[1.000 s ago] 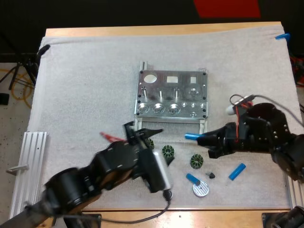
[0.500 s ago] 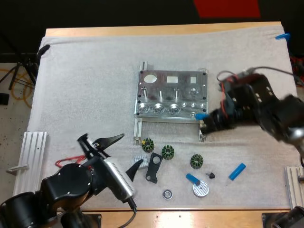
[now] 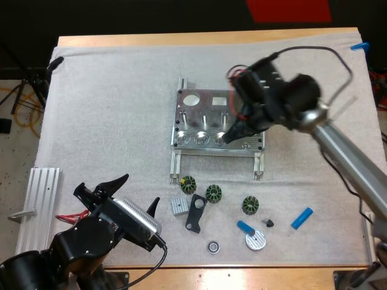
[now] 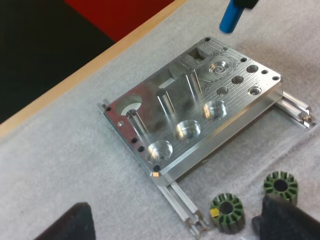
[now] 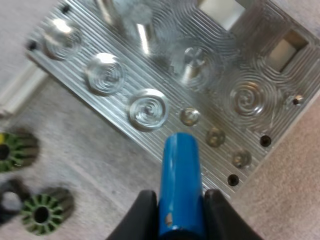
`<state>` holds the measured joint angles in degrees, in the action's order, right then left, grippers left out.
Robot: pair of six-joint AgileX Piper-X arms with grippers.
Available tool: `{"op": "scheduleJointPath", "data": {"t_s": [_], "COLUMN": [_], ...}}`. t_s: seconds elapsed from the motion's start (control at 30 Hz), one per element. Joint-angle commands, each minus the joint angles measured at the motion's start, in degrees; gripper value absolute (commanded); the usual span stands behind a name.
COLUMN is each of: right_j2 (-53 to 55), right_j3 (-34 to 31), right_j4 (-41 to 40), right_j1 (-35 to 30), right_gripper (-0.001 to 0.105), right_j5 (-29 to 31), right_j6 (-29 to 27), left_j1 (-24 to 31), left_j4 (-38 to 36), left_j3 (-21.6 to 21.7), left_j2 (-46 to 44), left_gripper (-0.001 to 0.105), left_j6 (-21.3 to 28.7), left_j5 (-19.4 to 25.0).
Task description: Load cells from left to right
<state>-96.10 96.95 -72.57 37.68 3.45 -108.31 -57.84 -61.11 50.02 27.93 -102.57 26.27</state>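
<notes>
Over the fixture's (image 3: pixel 199 115) front edge, the right gripper (image 5: pixel 179 216) is clamping a blue cylinder (image 5: pixel 179 170), whose long axis is pointing steeply down at the round pockets (image 5: pixel 105 75). Its tip is hanging beside the pocket nearest the small holes (image 5: pixel 190 116). The leftmost pocket (image 5: pixel 60 32), empty, is lying farther along that row. The left gripper (image 3: pixel 128 194) is hovering wide open, well off the fixture's front-left corner.

Green slotted rings (image 3: pixel 213 193), black bracket (image 3: pixel 195 212), finned block (image 3: pixel 177 206), round disc (image 3: pixel 256 241) on mat (image 3: pixel 109 109); ribbed rail (image 3: pixel 37 208) at mat's left edge.
</notes>
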Motion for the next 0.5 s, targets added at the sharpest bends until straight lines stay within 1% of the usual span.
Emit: {"op": "scheduleJointPath", "data": {"t_s": [0.0,0.07,0.27,0.47], "right_j2": [-1.38,-4.66,-11.84,-16.65], "right_j3": [1.48,3.79,8.67,10.69], "right_j4": [-2.04,-3.24,-3.81,-4.27], "right_j1": [0.47,0.90,1.32,1.32], "right_gripper": [0.000,0.000,0.000,0.000], "right_j5": [1.85,3.44,4.59,6.22], "right_j6": [-1.08,-1.14,-1.14,-1.43], "left_j1": [-0.18,-0.18,-0.18,-0.18], "left_j4": [0.55,0.77,0.90,0.90], "left_j3": [0.12,0.12,0.12,0.12], "left_j2": [-0.33,-0.33,-0.33,-0.33], "left_gripper": [0.067,0.067,0.067,0.067], "left_j6": [-1.98,-3.19,-3.50,-3.91], "left_j5": [1.39,1.39,1.39,1.39]}}
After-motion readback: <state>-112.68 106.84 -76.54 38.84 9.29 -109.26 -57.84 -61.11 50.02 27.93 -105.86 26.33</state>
